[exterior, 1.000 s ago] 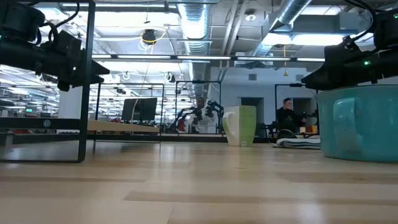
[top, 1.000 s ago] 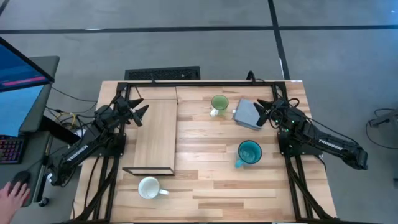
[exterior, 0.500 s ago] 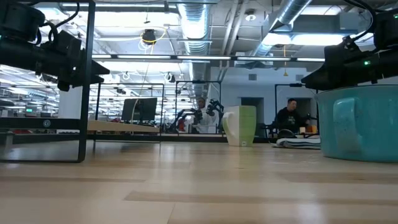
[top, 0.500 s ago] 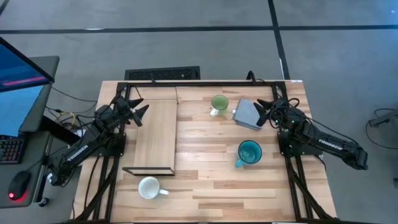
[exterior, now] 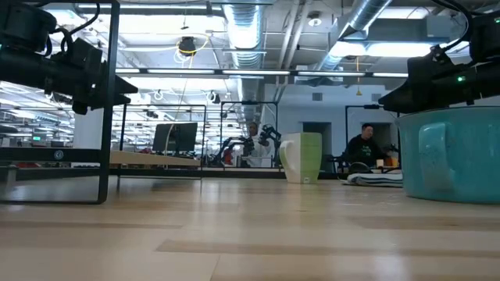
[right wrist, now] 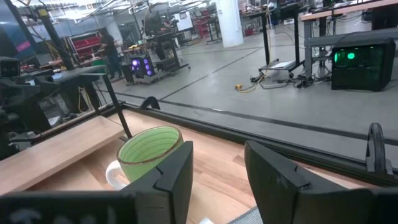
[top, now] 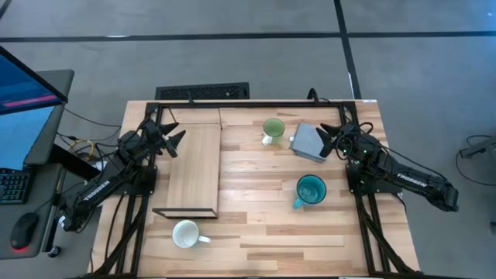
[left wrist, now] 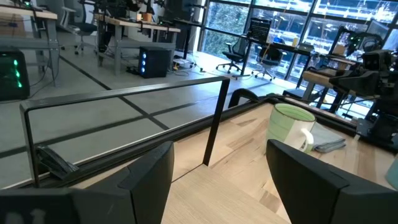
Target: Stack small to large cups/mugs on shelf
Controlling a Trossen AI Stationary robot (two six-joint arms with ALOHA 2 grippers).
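Three mugs stand upright on their bases on the slatted tabletop. The light green mug (top: 273,129) is at the far middle, the teal mug (top: 311,190) at the right, the white mug (top: 186,233) near the front edge. The shelf (top: 192,169), a light-wood board with a thin black frame, stands on the table's left half. My left gripper (top: 177,142) hangs open above the shelf's far left corner, pointing level. My right gripper (top: 324,142) hangs open at the far right, also level. Both wrist views look toward the green mug (left wrist: 289,127) (right wrist: 149,152).
A flat grey square pad (top: 308,142) lies between the green mug and my right gripper. The shelf's black frame (exterior: 109,101) rises at the left of the low view. Bare wood lies between the white and teal mugs. A desk with a monitor stands left of the table.
Neither arm nor any mug has moved. A person's hand that lay by the mouse on the desk left of the table has drawn out of view.
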